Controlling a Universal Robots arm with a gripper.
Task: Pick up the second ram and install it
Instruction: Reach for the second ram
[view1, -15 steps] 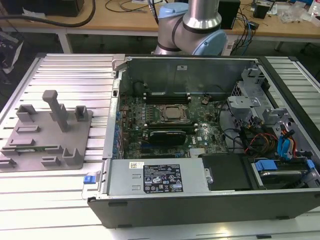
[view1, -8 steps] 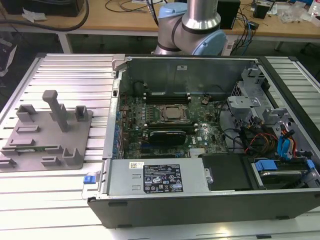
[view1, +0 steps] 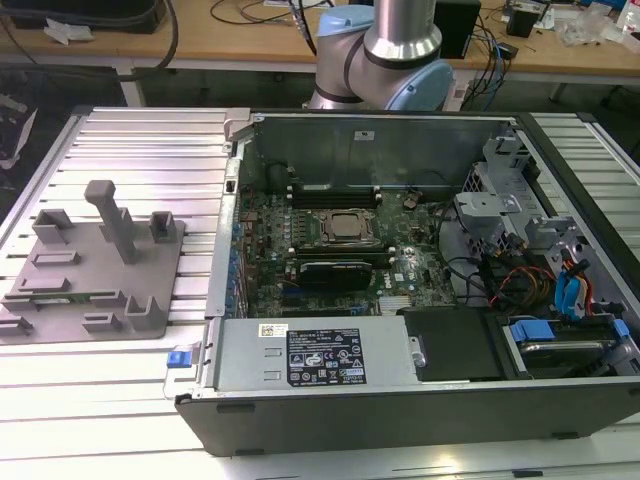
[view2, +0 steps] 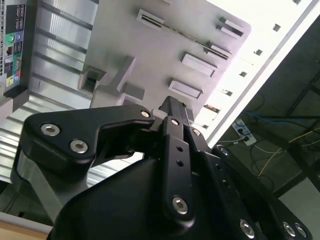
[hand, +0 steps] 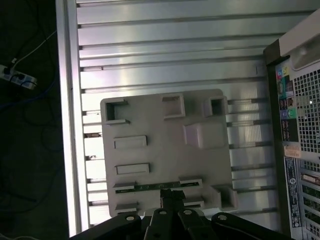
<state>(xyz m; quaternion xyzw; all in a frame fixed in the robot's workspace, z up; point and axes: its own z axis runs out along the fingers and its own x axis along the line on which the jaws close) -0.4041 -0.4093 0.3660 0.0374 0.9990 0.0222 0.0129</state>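
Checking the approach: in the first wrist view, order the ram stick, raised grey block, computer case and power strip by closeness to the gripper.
1. ram stick, in the fixture slot, by the gripper
2. raised grey block, mid-fixture
3. computer case, beside the fixture
4. power strip, on the floor
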